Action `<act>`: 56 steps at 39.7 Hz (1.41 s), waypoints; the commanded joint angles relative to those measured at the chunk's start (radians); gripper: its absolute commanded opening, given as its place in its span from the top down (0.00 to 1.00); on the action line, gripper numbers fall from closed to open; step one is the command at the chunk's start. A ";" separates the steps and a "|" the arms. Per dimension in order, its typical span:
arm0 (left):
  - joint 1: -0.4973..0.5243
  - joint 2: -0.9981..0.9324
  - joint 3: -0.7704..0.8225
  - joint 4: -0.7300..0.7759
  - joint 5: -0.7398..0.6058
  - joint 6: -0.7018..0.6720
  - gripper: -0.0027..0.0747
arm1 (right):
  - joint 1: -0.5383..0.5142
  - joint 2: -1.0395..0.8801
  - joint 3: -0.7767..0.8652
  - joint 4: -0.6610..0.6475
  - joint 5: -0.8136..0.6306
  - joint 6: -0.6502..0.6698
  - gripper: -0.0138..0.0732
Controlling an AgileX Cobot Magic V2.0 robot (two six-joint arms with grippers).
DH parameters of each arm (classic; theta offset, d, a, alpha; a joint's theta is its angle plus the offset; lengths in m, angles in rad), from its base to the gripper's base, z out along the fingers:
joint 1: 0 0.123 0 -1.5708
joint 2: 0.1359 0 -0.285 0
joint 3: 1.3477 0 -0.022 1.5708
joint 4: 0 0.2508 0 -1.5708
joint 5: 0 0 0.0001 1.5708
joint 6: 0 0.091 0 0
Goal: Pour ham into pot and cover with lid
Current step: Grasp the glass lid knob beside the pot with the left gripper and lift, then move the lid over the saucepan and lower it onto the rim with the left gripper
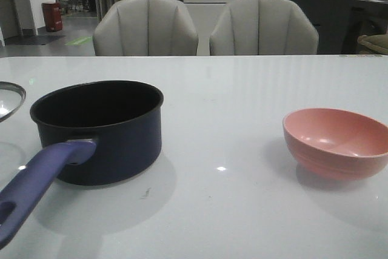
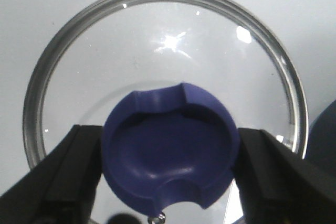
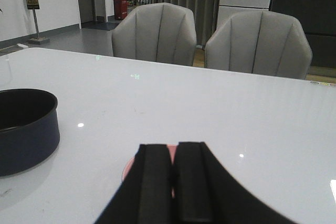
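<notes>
The navy pot (image 1: 100, 134) stands at the left of the table, its purple-blue handle (image 1: 36, 180) pointing toward me; its inside looks black and I see no ham in any view. The glass lid (image 2: 163, 66) shows in the left wrist view. My left gripper (image 2: 170, 148) is shut on its dark blue knob (image 2: 168, 145), one finger on each side. Only the lid's rim (image 1: 9, 98) shows at the front view's far left. My right gripper (image 3: 175, 148) is shut and empty, above the pink bowl (image 3: 127, 170). The pot also shows in the right wrist view (image 3: 23, 129).
The pink bowl (image 1: 336, 144) sits at the right of the table and looks empty. Two grey chairs (image 1: 145, 28) stand behind the table's far edge. The white tabletop (image 1: 230, 107) lies between pot and bowl.
</notes>
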 commanded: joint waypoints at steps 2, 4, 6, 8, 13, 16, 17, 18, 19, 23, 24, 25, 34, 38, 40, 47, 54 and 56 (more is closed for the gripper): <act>-0.015 -0.092 -0.069 -0.006 -0.002 0.026 0.44 | 0.001 0.012 -0.030 0.005 -0.068 -0.009 0.67; -0.031 -0.108 -0.089 -0.006 0.016 0.044 0.44 | 0.001 0.012 -0.030 0.005 -0.068 -0.009 0.67; -0.053 -0.118 -0.113 0.000 0.029 0.044 0.44 | 0.001 0.012 -0.030 0.005 -0.068 -0.009 0.67; -0.074 -0.123 -0.132 0.000 0.047 0.044 0.44 | 0.001 0.012 -0.030 0.005 -0.068 -0.009 0.67; -0.161 -0.127 -0.198 0.000 0.111 0.078 0.44 | 0.001 0.012 -0.030 0.005 -0.068 -0.009 0.67; -0.219 -0.127 -0.222 0.000 0.124 0.078 0.44 | 0.001 0.012 -0.030 0.005 -0.068 -0.009 0.67; -0.242 -0.125 -0.227 0.000 0.124 0.078 0.44 | 0.001 0.012 -0.030 0.005 -0.068 -0.009 0.67; -0.258 -0.123 -0.234 0.000 0.126 0.078 0.44 | 0.001 0.012 -0.030 0.005 -0.068 -0.009 0.67; -0.280 -0.121 -0.237 0.000 0.126 0.078 0.44 | 0.001 0.012 -0.030 0.005 -0.068 -0.009 0.67; -0.351 -0.119 -0.239 0.000 0.124 0.078 0.44 | 0.001 0.012 -0.030 0.005 -0.068 -0.009 0.67; -0.367 -0.117 -0.239 0.000 0.124 0.078 0.44 | 0.001 0.012 -0.030 0.005 -0.068 -0.009 0.67; -0.378 -0.114 -0.239 0.000 0.124 0.078 0.44 | 0.001 0.012 -0.030 0.005 -0.068 -0.009 0.67; -0.463 -0.071 -0.250 -0.008 0.137 0.078 0.44 | 0.001 0.012 -0.030 0.005 -0.067 -0.009 0.67; -0.481 -0.051 -0.256 -0.008 0.137 0.078 0.44 | 0.001 0.012 -0.030 0.005 -0.067 -0.009 0.67; -0.489 -0.042 -0.260 -0.008 0.137 0.078 0.44 | 0.001 0.012 -0.030 0.005 -0.067 -0.009 0.67; -0.493 -0.005 -0.260 -0.008 0.145 0.078 0.44 | 0.001 0.012 -0.030 0.005 -0.067 -0.009 0.67; -0.493 0.024 -0.263 -0.008 0.127 0.078 0.44 | 0.001 0.012 -0.030 0.005 -0.067 -0.009 0.67; -0.493 0.031 -0.263 -0.008 0.119 0.078 0.44 | 0.001 0.012 -0.030 0.005 -0.067 -0.009 0.67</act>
